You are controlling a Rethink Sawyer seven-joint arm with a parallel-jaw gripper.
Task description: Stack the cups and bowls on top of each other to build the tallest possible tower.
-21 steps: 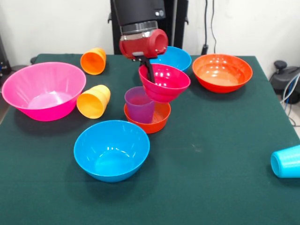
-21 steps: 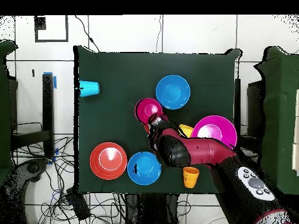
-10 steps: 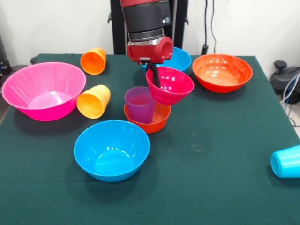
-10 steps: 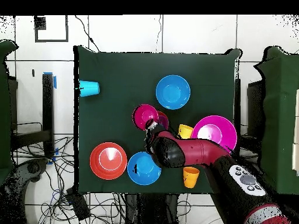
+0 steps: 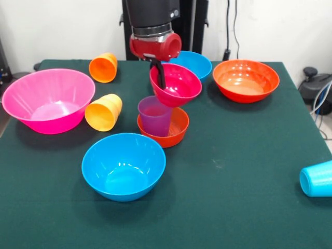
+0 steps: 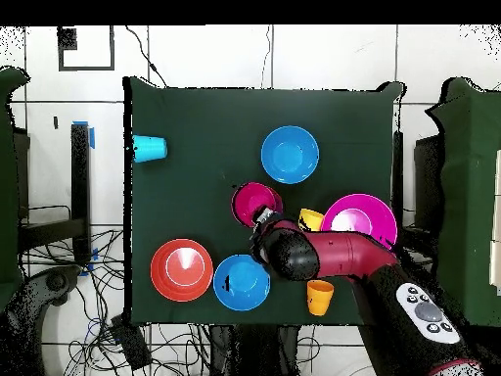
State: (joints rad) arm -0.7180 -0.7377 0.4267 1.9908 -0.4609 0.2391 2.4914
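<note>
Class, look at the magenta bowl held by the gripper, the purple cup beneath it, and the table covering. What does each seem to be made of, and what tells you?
Magenta bowl: likely hard glossy plastic, showing bright highlights.
Purple cup: probably translucent plastic; the orange bowl tints through its wall.
Table covering: seemingly matte dark green fabric or felt, with no shine.

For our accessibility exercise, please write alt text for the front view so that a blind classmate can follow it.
A red robot gripper holds a small magenta bowl by its rim, just above a purple cup standing in a small orange bowl. Around them on the green table are other bowls, and three cups lying on their sides.
</note>
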